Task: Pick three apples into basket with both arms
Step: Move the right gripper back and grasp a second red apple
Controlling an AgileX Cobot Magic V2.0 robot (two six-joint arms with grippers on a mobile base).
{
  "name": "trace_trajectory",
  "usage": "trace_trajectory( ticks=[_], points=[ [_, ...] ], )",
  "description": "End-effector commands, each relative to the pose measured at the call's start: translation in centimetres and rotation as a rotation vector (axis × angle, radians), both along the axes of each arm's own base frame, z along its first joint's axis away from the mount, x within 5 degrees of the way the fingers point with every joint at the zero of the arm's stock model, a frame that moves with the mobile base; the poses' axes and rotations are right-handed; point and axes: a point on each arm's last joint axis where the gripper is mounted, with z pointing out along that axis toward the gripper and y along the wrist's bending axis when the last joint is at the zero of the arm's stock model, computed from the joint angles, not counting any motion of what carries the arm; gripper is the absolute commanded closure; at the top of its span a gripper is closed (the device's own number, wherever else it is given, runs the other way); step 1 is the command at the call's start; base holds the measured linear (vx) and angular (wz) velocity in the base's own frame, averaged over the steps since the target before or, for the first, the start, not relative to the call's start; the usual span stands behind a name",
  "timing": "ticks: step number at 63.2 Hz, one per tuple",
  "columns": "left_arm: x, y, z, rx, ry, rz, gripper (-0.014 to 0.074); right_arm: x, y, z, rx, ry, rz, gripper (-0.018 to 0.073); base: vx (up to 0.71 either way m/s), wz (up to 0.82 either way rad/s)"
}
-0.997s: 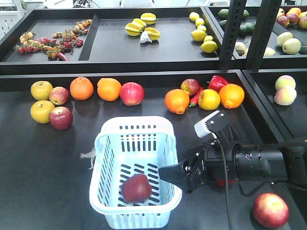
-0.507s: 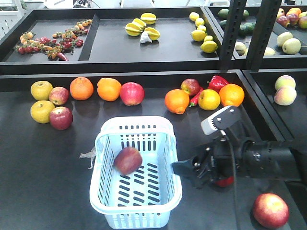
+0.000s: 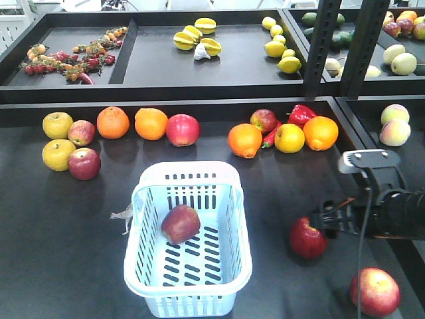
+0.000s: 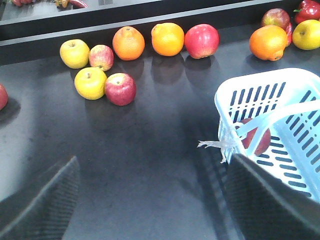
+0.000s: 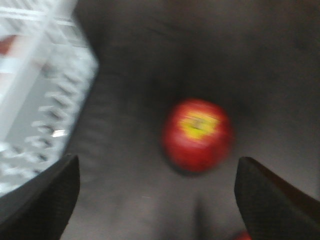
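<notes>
The right gripper (image 5: 155,162) has its fingers spread wide with nothing between them. Just beyond the tips a dark red apple (image 3: 307,238) sits on the black tabletop (image 3: 60,232), apart from both tips, though that wrist view is too smeared to say more. A strip of bare table separates this apple from the right wall of the pale blue basket (image 3: 192,302). Nearer and further right, close to the table's edge, lies a paler red apple (image 3: 375,291). The left gripper (image 4: 154,157) is also spread and empty, over open tabletop to the left of the basket, with plenty of free surface around it. A second dark red apple (image 3: 180,224) rests on the basket's slotted floor, left of centre and clear of the rim. A third dark red apple (image 3: 84,163) lies far left, against a yellow apple (image 3: 58,154). Oranges (image 3: 151,123) and other fruit line the far edge below the raised shelf lip (image 3: 166,100).
</notes>
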Motion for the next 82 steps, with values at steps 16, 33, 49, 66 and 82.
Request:
trace_trajectory(
  ticks=[16, 33, 49, 66, 82],
  points=[
    [0.1, 0.0, 1.2, -0.020, -0.080, 0.002, 0.0016, 3.7, -0.9, -1.7, -0.069, -0.021, -0.032, -0.0040, 0.00, 0.00],
    [0.1, 0.0, 1.2, -0.020, -0.080, 0.002, 0.0016, 7.3, 0.3, -3.5, -0.096, 0.003, 0.069, -0.0040, 0.00, 0.00],
    [0.1, 0.0, 1.2, -0.020, -0.080, 0.002, 0.0016, 8.5, 0.4, -6.7, -0.116, 0.073, 0.092, -0.0036, 0.00, 0.00],
    [0.1, 0.0, 1.2, -0.020, -0.080, 0.002, 0.0016, 8.3, 0.4, -9.9, -0.113, 0.167, 0.101, -0.0027, 0.00, 0.00],
    [0.1, 0.0, 1.2, -0.020, -0.080, 0.002, 0.0016, 8.1, 0.6, -9.4, -0.092, 0.176, 0.109, 0.0166, 0.00, 0.00]
  ],
)
